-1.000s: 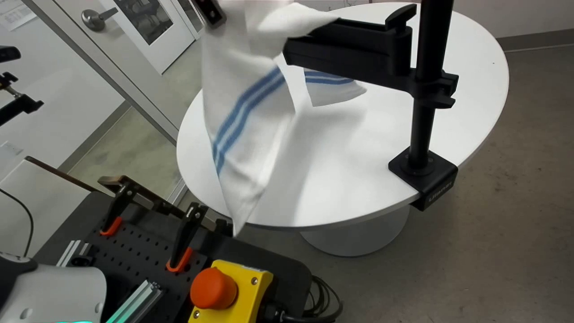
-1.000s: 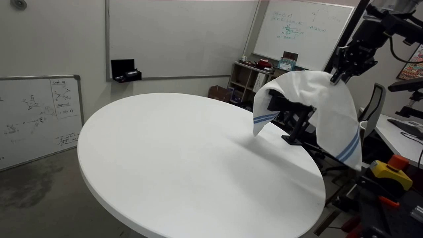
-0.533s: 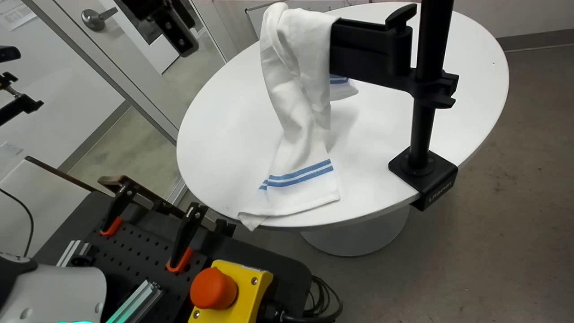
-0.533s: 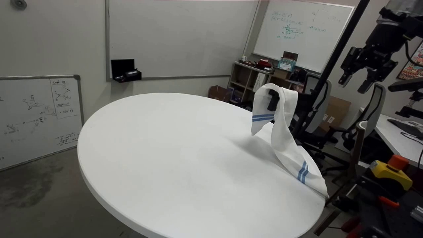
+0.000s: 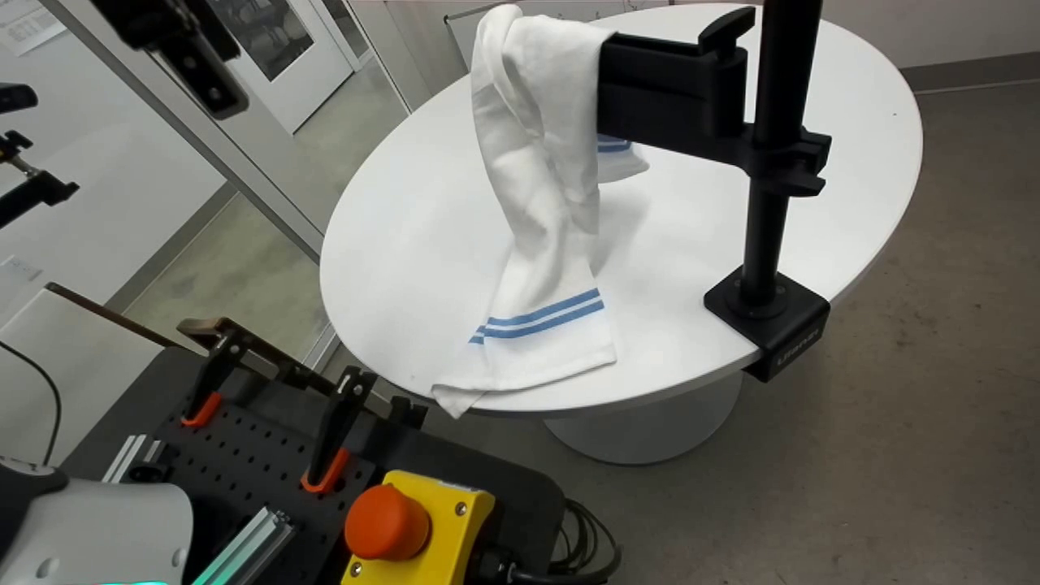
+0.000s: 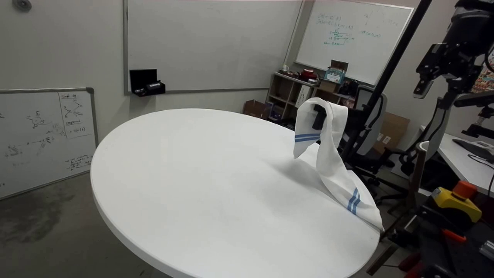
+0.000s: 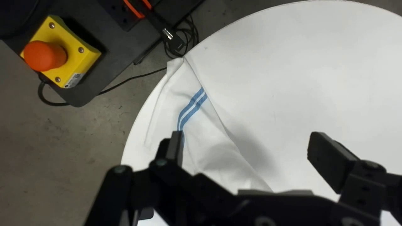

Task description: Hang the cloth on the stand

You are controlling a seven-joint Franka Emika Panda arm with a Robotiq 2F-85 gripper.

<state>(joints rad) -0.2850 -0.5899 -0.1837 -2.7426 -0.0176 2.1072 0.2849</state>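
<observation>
The white cloth (image 5: pixel 540 162) with blue stripes is draped over the arm of the black stand (image 5: pixel 670 93). Its longer end reaches down onto the tabletop and pokes slightly past the rim; the shorter end (image 6: pixel 307 133) hangs free on the far side of the bar. My gripper (image 6: pixel 432 98) is up and away from the cloth, jaws wide apart and nothing between them. In the wrist view the gripper (image 7: pixel 246 138) is spread above the cloth (image 7: pixel 216 135), with air between. The bar's end is mostly covered by fabric.
The stand's clamp base (image 5: pixel 768 317) grips the edge of the round white table (image 5: pixel 390 252). A yellow box with a red button (image 5: pixel 443 520) sits on a black cart (image 5: pixel 520 496) beside the table. Chairs (image 6: pixel 372 116) and a shelf (image 6: pixel 283 92) are behind.
The gripper let go of the cloth and backed away, up and off from the stand. The freed end dropped to the tabletop. Over the last half second the cloth has stayed still.
</observation>
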